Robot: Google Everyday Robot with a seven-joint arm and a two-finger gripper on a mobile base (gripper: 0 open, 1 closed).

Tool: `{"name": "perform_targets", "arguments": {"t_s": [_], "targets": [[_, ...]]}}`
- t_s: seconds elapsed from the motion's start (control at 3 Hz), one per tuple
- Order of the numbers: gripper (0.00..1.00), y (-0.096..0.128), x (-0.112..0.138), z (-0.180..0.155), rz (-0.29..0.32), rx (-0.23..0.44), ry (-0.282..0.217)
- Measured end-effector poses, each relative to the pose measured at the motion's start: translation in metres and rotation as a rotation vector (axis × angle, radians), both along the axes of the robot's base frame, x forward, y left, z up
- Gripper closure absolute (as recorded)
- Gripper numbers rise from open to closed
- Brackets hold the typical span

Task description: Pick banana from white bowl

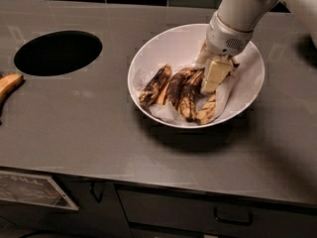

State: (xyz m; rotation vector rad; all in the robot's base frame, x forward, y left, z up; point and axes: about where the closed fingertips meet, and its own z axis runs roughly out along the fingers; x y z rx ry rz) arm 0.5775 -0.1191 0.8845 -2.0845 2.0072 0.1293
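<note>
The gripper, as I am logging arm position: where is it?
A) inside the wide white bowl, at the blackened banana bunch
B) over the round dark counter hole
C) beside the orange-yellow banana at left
A: the gripper sits down inside the wide glossy white bowl, at the right end of the yellow, brown-black patched banana bunch.

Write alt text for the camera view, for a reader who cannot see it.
The robot's gripper reaches down into a white bowl on a grey counter, at the right end of a brown-patched banana bunch lying on a thin white sheet. Left of the bowl are a round hole and, at the frame edge, an orange banana.
</note>
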Motion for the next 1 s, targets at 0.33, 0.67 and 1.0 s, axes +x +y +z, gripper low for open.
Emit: {"name": "perform_targets", "arguments": {"t_s": [0.33,0.67,1.0], "targets": [[0.40,-0.0010,0.0003,-0.0033,-0.002,-0.003,0.006],[0.59,-0.0014,0.0007,-0.0054,-0.002,-0.005,0.009],[0.82,-0.0014,0.0007,-0.0054,-0.002,-0.005,0.009]]}}
